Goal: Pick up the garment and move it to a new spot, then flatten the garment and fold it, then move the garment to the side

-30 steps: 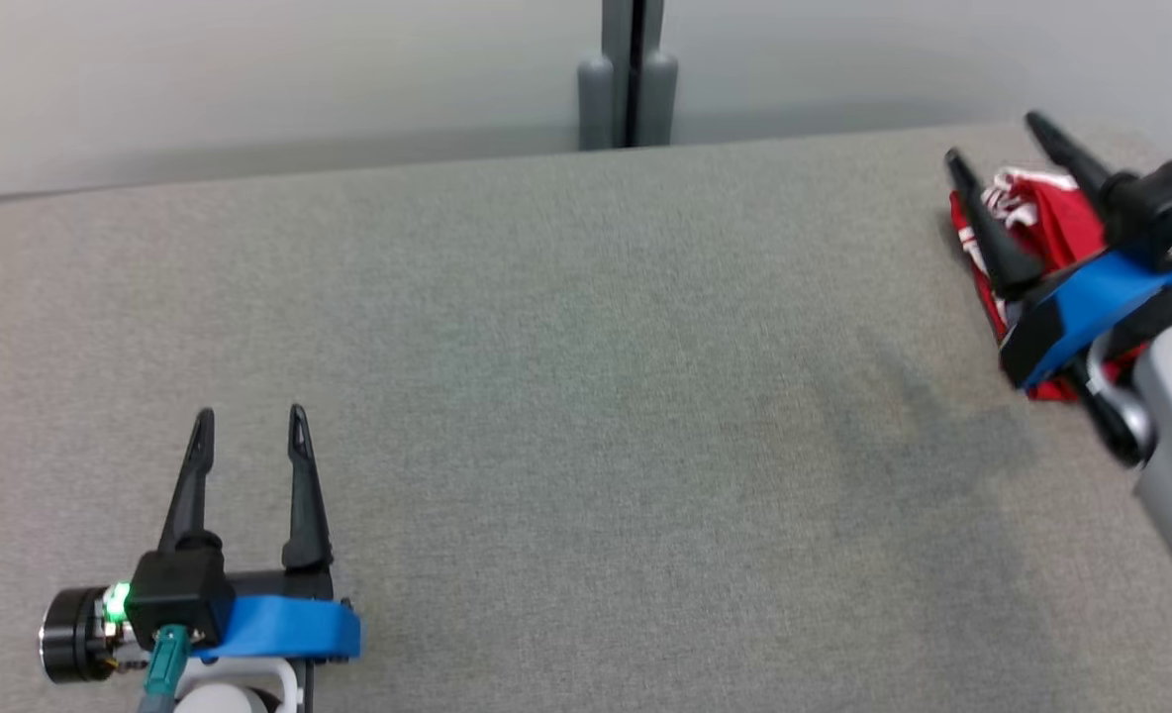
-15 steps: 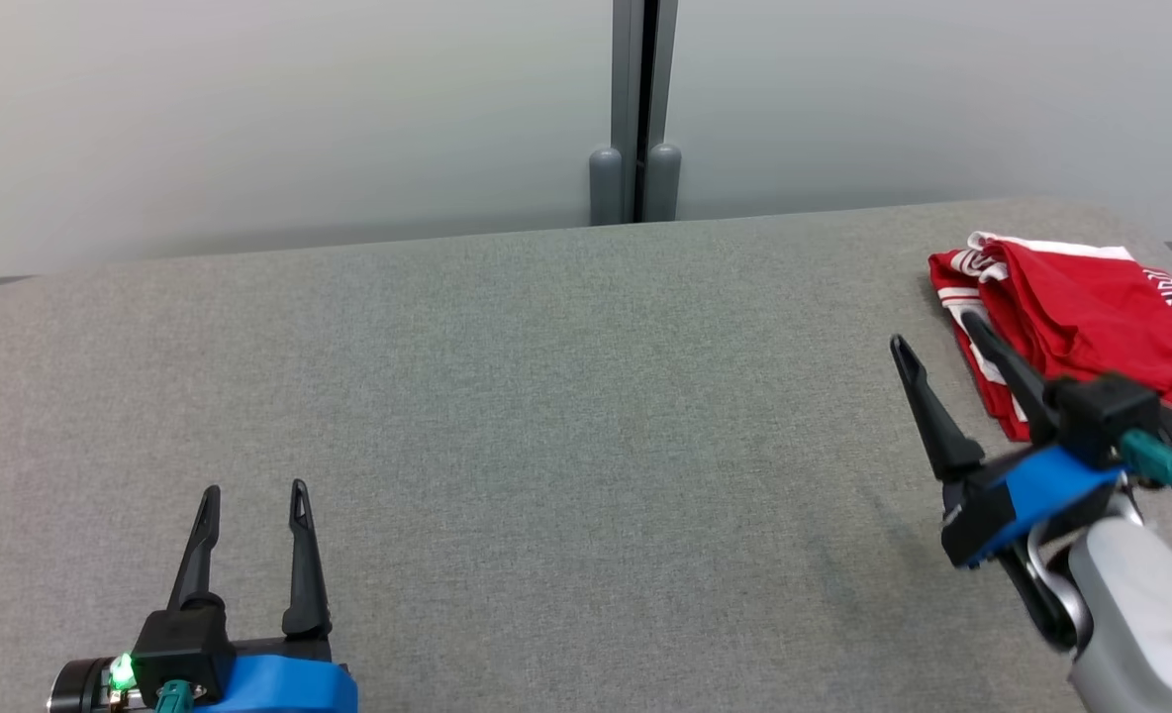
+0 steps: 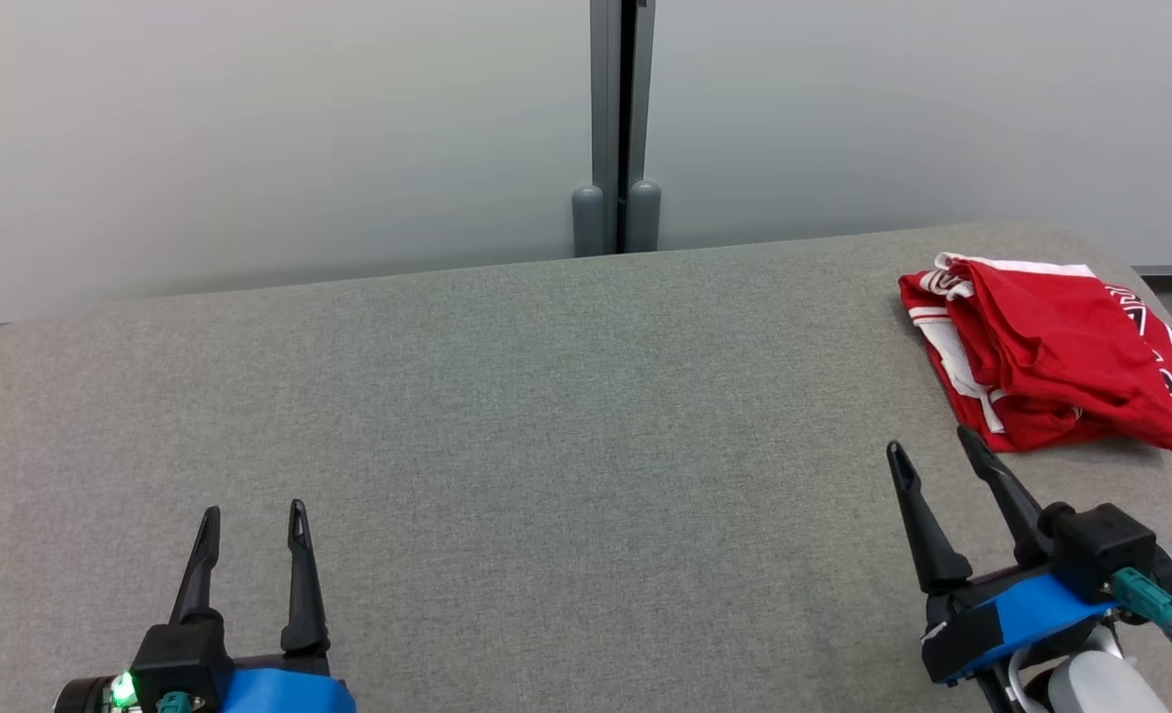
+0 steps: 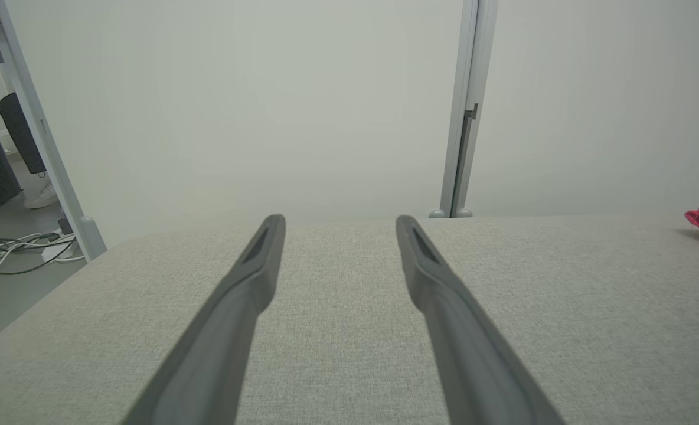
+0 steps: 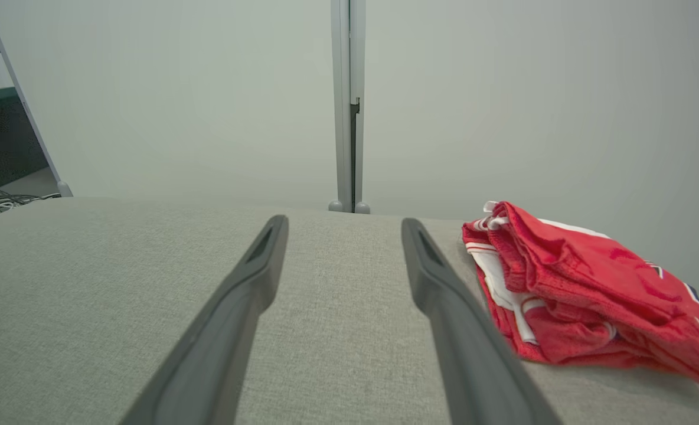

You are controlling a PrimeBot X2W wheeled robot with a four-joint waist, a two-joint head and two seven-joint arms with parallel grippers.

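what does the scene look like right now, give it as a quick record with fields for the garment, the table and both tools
item: red garment with white trim, loosely folded into a bundle
place: far right part of the grey table, nothing touching it
left side: left tool open, empty, over the table's near left
right side: right tool open, empty, on the near side of the garment, apart from it
behind: pale partition with a grey post
task state: garment looks folded and set to the side
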